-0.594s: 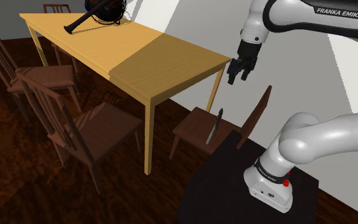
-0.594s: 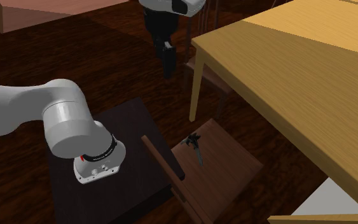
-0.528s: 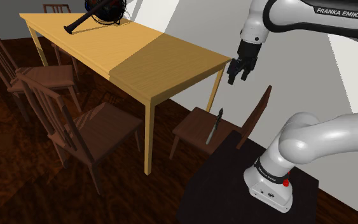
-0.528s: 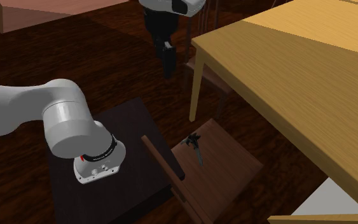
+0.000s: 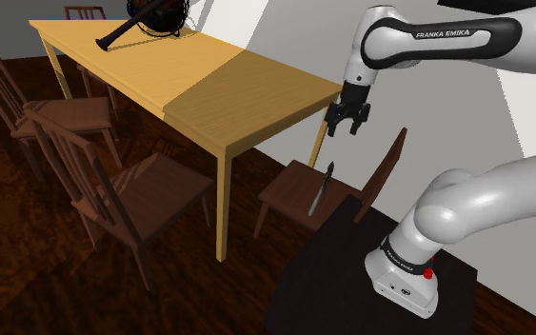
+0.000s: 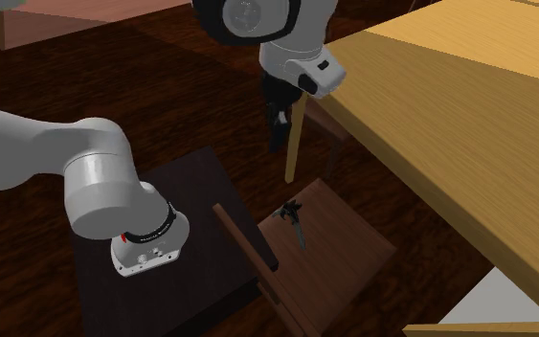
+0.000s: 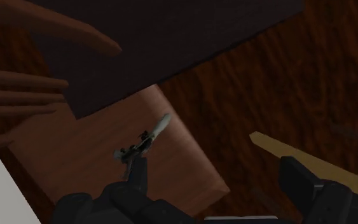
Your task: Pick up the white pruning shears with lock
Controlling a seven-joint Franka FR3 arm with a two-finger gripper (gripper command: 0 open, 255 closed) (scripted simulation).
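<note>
The pruning shears [image 5: 320, 189] look dark and slim, with a pale tip. They lie on the brown seat of a wooden chair [image 5: 289, 193] beside the stand. In the second exterior view the shears [image 6: 293, 219] rest near the seat's [image 6: 339, 247] back edge. My gripper [image 5: 344, 126] hangs open well above them, pointing down, just off the table's corner [image 6: 278, 140]. In the wrist view the shears [image 7: 144, 141] lie on the seat [image 7: 101, 159] just beyond one fingertip, with the gripper [image 7: 217, 183] spread wide and nothing between the fingers.
A light wooden table [image 5: 208, 86] stands next to the chair, its leg [image 6: 296, 144] close to my gripper. A black object [image 5: 151, 19] lies at its far end. More dark chairs [image 5: 128, 186] line the table's near side. My dark stand [image 5: 351, 281] touches the chair's back.
The arm has swung toward the table and a little lower, so the gripper now hangs more nearly over the chair seat. The shears have not moved.
</note>
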